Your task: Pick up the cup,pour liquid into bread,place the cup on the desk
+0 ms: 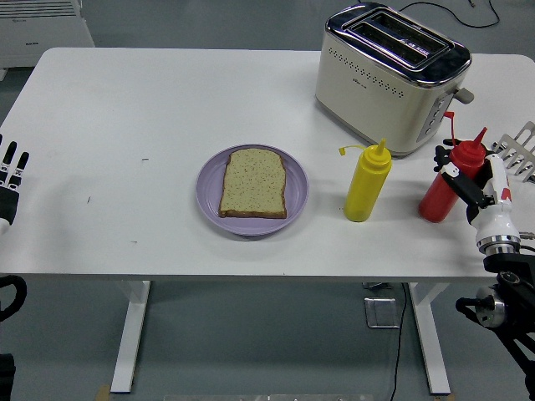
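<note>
No cup is in view; a red squeeze bottle (440, 196) stands on the table at the right, leaning slightly, its cap hanging open by a strap. My right hand (465, 179) is against its right side, with black fingers (458, 185) curled around the upper body. A slice of bread (253, 182) lies on a purple plate (206, 180) at the table's middle. A yellow squeeze bottle (368, 185) stands between the plate and the red bottle. My left hand (10, 180) rests at the left edge with its fingers straight.
A cream and chrome toaster (389, 75) sits at the back right, just behind both bottles. A silver slotted utensil (520, 150) pokes in at the right edge. The table's near edge runs close below my right hand.
</note>
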Available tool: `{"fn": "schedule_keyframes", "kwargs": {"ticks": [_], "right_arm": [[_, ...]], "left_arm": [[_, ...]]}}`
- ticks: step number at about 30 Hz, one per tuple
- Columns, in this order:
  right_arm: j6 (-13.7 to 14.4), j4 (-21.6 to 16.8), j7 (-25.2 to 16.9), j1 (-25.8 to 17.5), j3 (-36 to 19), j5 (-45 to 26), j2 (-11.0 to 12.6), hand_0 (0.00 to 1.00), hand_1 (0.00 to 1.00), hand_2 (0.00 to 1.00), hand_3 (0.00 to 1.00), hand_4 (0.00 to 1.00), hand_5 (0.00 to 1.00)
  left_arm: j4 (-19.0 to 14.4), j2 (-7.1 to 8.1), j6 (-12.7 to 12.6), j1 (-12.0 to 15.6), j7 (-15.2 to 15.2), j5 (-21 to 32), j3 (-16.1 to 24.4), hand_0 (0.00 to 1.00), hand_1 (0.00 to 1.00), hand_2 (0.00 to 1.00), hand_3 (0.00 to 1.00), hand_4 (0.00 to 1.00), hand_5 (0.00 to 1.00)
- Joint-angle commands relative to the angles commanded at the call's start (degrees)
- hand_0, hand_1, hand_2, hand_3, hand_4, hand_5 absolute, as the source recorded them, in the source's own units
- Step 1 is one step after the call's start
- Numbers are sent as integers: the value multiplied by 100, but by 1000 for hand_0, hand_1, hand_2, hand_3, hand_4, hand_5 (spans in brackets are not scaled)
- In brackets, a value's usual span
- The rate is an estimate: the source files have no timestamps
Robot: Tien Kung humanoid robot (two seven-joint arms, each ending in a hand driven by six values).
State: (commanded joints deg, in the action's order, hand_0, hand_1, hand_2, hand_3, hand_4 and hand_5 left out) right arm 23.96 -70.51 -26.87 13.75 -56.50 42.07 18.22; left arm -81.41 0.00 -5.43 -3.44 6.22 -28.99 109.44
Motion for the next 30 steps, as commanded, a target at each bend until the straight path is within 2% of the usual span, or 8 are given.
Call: {"fn": "schedule_keyframes", "kwargs": {"ticks": [2, 3, 8, 9, 14, 15, 24, 30], "right_arm": [[-116, -47, 79, -83, -69, 109, 38, 701, 654, 655, 792, 815, 295], [-176, -79, 122, -132, -106, 174, 63, 896, 825, 894, 998, 872, 326], [-374, -261, 299, -351, -273, 523, 166, 896, 825, 894, 998, 872, 326], [-412, -299, 342, -402, -327, 607, 188, 948, 879, 982, 998, 871, 314], [-521, -418, 400, -578, -558, 694, 244, 948, 879, 982, 998, 871, 314], [-539, -434, 398, -599, -590, 687, 250, 988, 941, 998, 998, 925, 327], [-1333, -1388, 698, -1379, -1505, 906, 545, 998, 946, 998, 998, 936, 323], [-1709, -1805, 878, -1798, -2160, 870, 677, 998, 947, 998, 998, 900, 299]], "left_arm": [[1, 0, 0, -3, 0, 0, 4, 803, 781, 785, 718, 614, 998], [1, 0, 0, -6, 0, 1, 4, 803, 782, 785, 718, 614, 998], [1, 0, 1, -24, 1, 3, 10, 803, 782, 785, 718, 614, 998], [-1, 0, 3, -29, 1, 4, 11, 804, 782, 785, 718, 614, 998], [-3, 0, 3, -38, 1, 4, 17, 804, 782, 785, 718, 614, 998], [-3, 0, 3, -38, 1, 5, 18, 803, 782, 784, 719, 614, 998], [-8, 12, 3, -53, 2, 2, 26, 803, 781, 783, 718, 615, 998], [-11, 21, 4, -71, 3, 1, 14, 803, 782, 783, 718, 613, 998]]}}
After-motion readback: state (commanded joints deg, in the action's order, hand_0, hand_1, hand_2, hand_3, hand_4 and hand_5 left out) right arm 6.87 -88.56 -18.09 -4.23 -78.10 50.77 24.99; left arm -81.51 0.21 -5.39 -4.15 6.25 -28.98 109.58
